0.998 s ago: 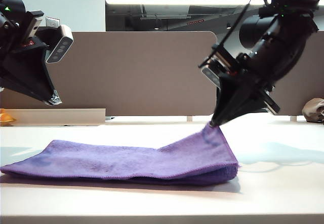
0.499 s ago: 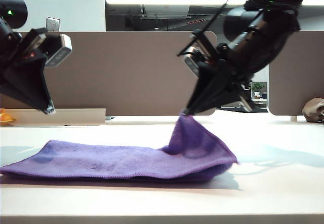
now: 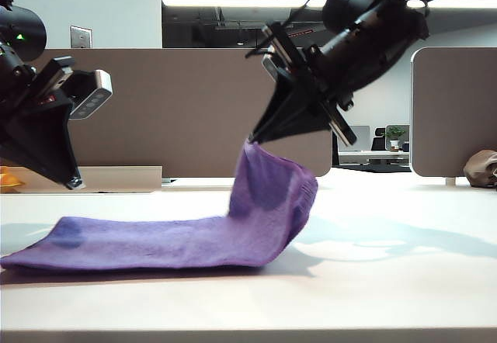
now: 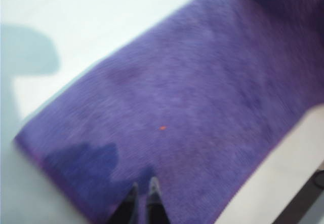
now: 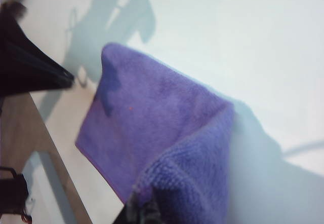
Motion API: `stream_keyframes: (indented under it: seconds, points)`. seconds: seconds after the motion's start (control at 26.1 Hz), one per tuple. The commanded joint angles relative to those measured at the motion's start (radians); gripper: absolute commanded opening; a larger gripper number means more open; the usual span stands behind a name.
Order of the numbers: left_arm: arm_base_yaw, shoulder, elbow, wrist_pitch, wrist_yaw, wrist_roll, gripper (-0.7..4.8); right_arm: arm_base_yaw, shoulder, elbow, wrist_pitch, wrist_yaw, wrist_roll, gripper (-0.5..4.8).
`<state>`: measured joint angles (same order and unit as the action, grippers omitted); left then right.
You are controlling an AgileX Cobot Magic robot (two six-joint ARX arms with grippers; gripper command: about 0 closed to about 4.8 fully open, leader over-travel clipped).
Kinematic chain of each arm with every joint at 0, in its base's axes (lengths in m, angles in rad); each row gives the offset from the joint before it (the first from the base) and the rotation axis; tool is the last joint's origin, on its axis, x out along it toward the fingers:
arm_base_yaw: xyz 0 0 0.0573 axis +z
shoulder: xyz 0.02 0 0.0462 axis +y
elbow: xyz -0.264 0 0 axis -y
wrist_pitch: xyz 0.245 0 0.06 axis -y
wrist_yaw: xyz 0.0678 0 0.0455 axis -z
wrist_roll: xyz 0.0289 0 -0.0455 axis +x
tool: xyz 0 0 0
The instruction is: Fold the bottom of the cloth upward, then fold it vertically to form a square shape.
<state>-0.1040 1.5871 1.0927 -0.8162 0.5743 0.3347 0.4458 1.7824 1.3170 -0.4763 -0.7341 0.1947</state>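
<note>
Counter (image 3: pixel 404 289): pale, wide, carries everything. A yellow bowl of orange fruit at its far left edge

The cloth (image 3: pixel 155 242): purple, fuzzy, already doubled into a long band. Long axis runs left to right across the exterior view. Left end lies flat on the counter; right end is lifted off the surface and curls over toward the left, hanging from the right arm

Right gripper (image 3: pixel 252 139): above the right part of the band, well clear of the counter, fingers closed tight on the raised end of the cloth. In the right wrist view the cloth (image 5: pixel 167 133) drapes straight from the fingers, the flat part spreading away beneath

Left gripper (image 3: pixel 74 181): hovers just above the left end of the band, not touching as far as I can judge. Fingers (image 4: pixel 154 193) pinched nearly together, nothing between them; the cloth (image 4: pixel 192 102) lies flat ahead of them in the left wrist view

Judgement: first fold looks done, second fold is in hand. The free left end lies leftward and below the right gripper, along the band's long axis, so the carry should follow that axis and lay edge on edge. Left arm is nearer that end but is not holding it

Small brown lump (image 3: pixel 481 168): far right edge, well apart, not involved
</note>
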Motion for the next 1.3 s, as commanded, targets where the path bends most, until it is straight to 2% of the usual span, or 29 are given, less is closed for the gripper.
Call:
stream_keyframes:
  seconds: [0.04, 0.42, 0.65, 0.81, 1.3]
  points:
    - [0.0, -0.014, 0.001, 0.001, 0.076, -0.008, 0.27, 0.017, -0.003, 0.022, 0.058, -0.006, 0.022, -0.05]
    - [0.0, -0.113, 0.001, 0.002, 0.084, -0.021, 0.27, 0.12, 0.093, 0.034, 0.158, -0.013, 0.088, -0.05]
    - [0.004, -0.233, 0.001, -0.018, 0.058, -0.021, 0.27, 0.16, 0.12, 0.046, 0.298, -0.027, 0.184, -0.06]
    - [0.004, -0.293, 0.001, -0.043, 0.006, -0.021, 0.27, 0.181, 0.15, 0.112, 0.294, -0.036, 0.202, -0.05]
    - [0.004, -0.364, 0.001, -0.107, 0.01, -0.021, 0.27, 0.303, 0.325, 0.306, 0.302, -0.051, 0.248, -0.05]
